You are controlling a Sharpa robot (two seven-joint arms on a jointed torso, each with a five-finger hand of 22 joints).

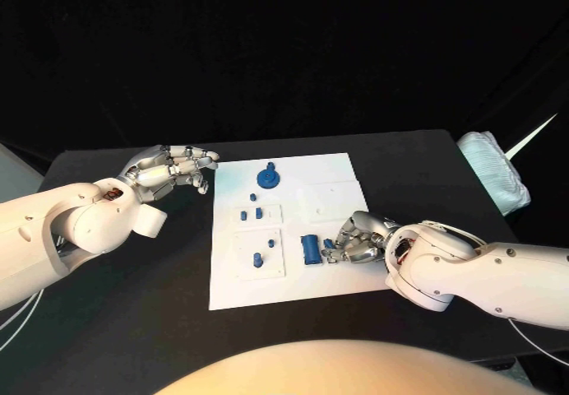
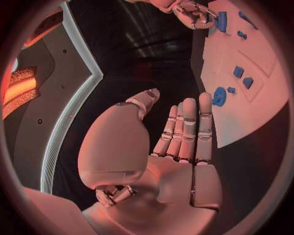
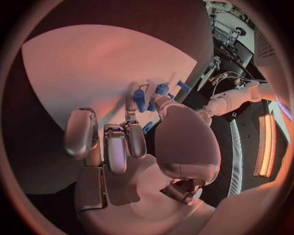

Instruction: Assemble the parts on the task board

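The white task board [image 1: 338, 169] lies in the middle of the black table. A round blue part [image 1: 269, 176] stands near its far edge, with small blue pegs [image 1: 250, 214] and two more blue pieces [image 1: 263, 253] on the raised squares nearer me. My right hand [image 1: 353, 239] hovers over the board's right side with curled fingers and pinches a small blue part [image 3: 147, 127] between thumb and fingers. A blue cylinder [image 1: 311, 248] lies just beside its fingertips. My left hand [image 1: 172, 169] hovers off the board's far left corner, holding nothing, its fingers [image 2: 186, 129] stretched out.
A white crumpled bag [image 1: 496, 169] lies at the table's right edge. Bare black table [image 1: 142, 280] extends left of the board under my left arm. In the left wrist view the board [image 2: 245, 112] and my right hand [image 2: 196, 13] appear beyond the palm.
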